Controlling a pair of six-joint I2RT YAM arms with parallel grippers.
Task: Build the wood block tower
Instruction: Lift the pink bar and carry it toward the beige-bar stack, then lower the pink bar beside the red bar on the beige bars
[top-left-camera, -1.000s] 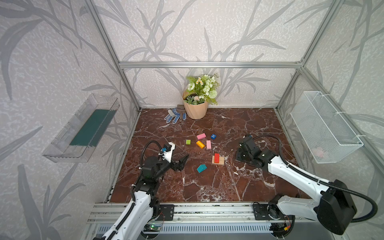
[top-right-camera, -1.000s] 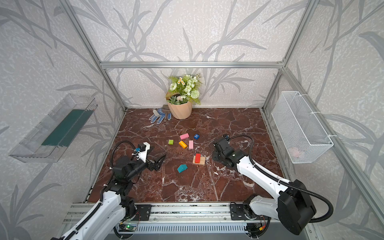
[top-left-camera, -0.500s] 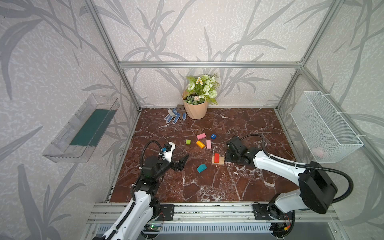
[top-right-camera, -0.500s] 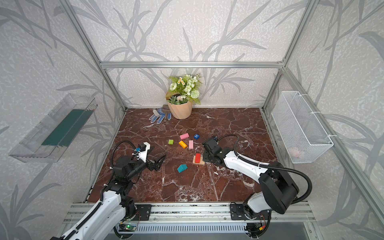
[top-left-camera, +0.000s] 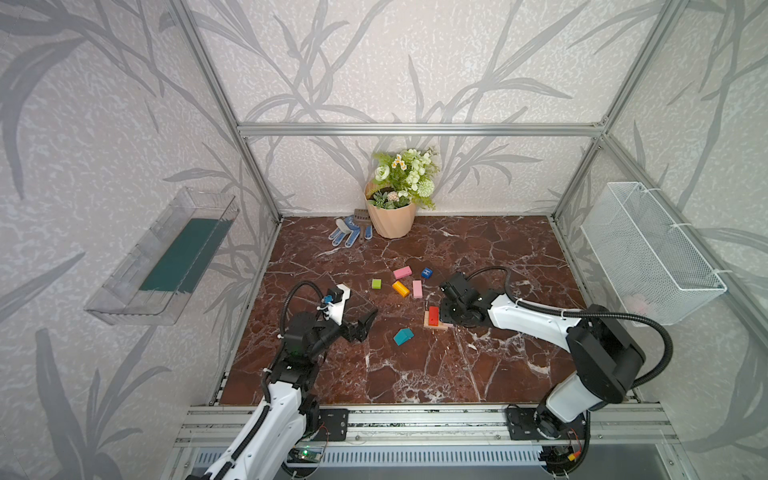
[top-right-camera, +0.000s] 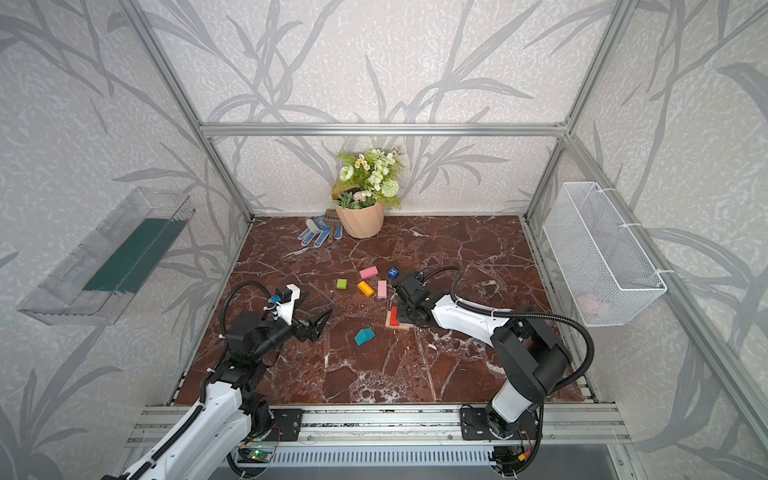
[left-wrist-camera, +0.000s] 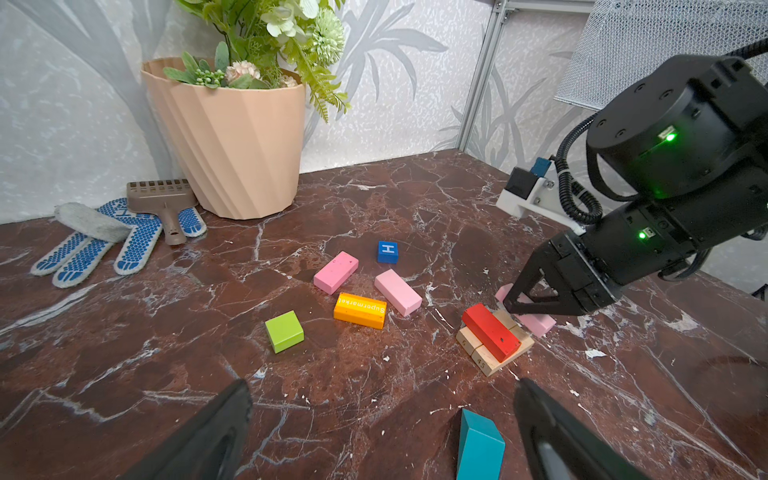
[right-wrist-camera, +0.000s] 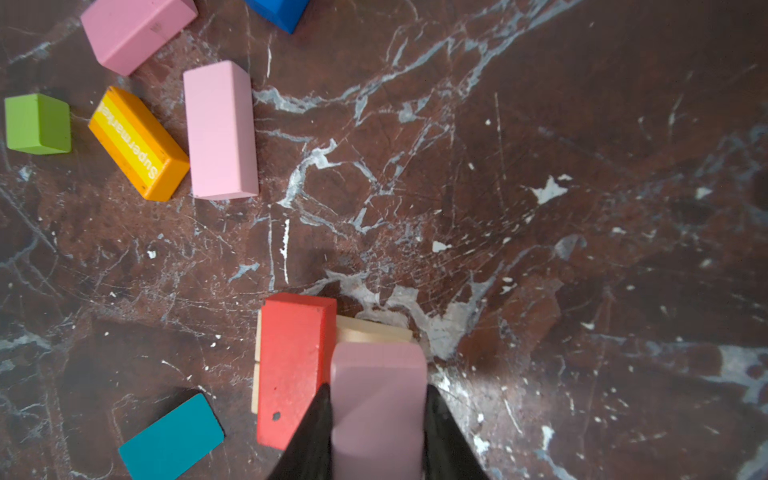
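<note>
My right fingers (right-wrist-camera: 309, 440) pinch a pink block (right-wrist-camera: 378, 399) just beside the red block (right-wrist-camera: 291, 365). The pink block hides most of the tan base (right-wrist-camera: 374, 330), so I cannot tell whether it rests there. My left fingers (left-wrist-camera: 208, 436) hang spread near the teal piece (left-wrist-camera: 478, 444), which is partly cut off. The tower (top-left-camera: 434, 320), only tan base and red block, sits mid-worktop (top-left-camera: 415, 374).

My left arm sits folded near its base, end effector (top-left-camera: 360, 326) held low and pointing toward the middle, jaws spread wide. My right arm reaches far inward, its end effector (left-wrist-camera: 512, 305) angled down, jaws pinched on a pink block (right-wrist-camera: 378, 374)
</note>
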